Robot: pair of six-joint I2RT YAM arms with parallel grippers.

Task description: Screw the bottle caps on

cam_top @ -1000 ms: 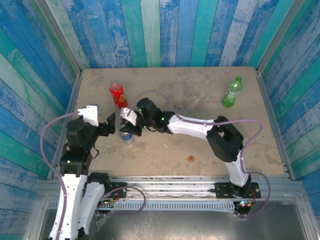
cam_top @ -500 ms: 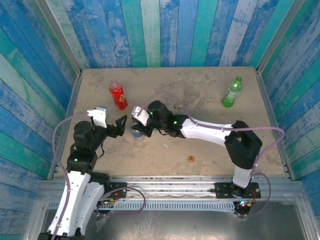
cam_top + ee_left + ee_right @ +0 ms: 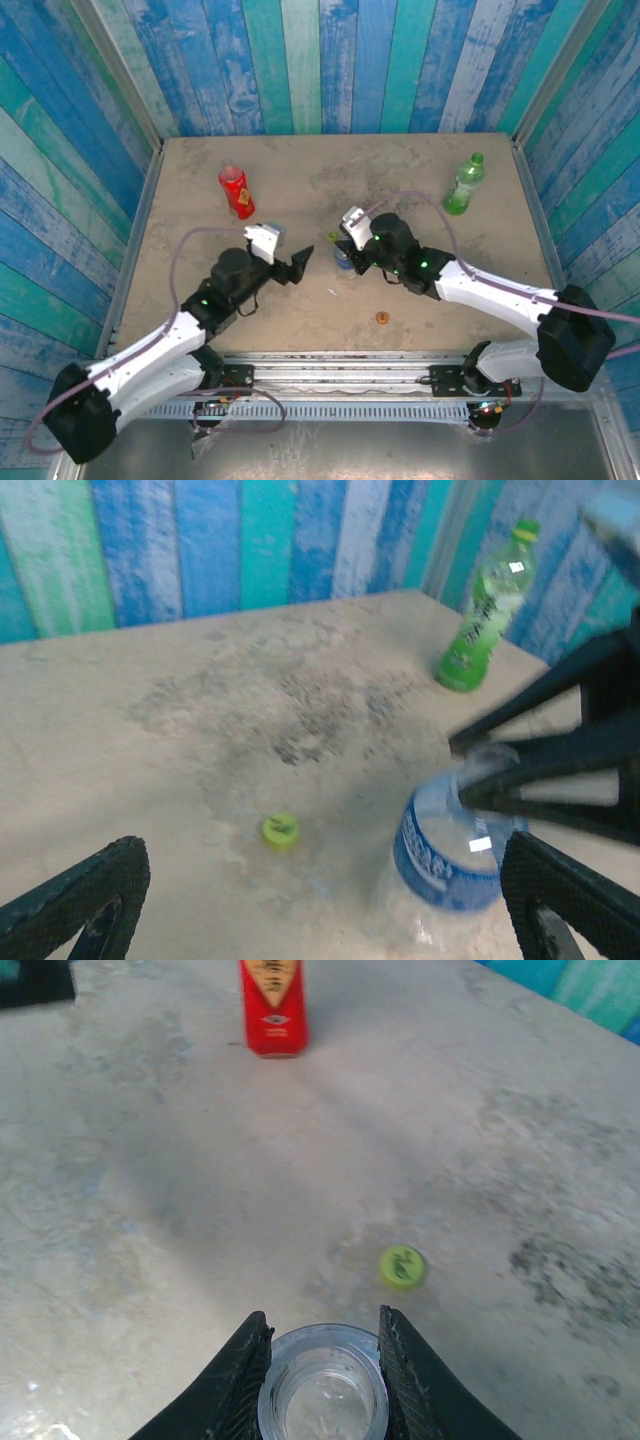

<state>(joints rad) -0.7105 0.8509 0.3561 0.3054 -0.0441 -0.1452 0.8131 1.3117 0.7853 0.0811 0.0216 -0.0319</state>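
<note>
The clear bottle [image 3: 322, 1392] stands uncapped near the middle of the table [image 3: 320, 165], with the right fingers [image 3: 243, 1380] clamped on its neck. The left fingers [image 3: 85, 895] are spread wide and empty just left of it. The light green cap [image 3: 402, 1266] lies close by this bottle, and the orange cap [image 3: 381, 318] lies nearer the arm bases. The red bottle [image 3: 237, 190] and the green bottle [image 3: 463, 186] stand well apart from it, far-left and far-right.
</note>
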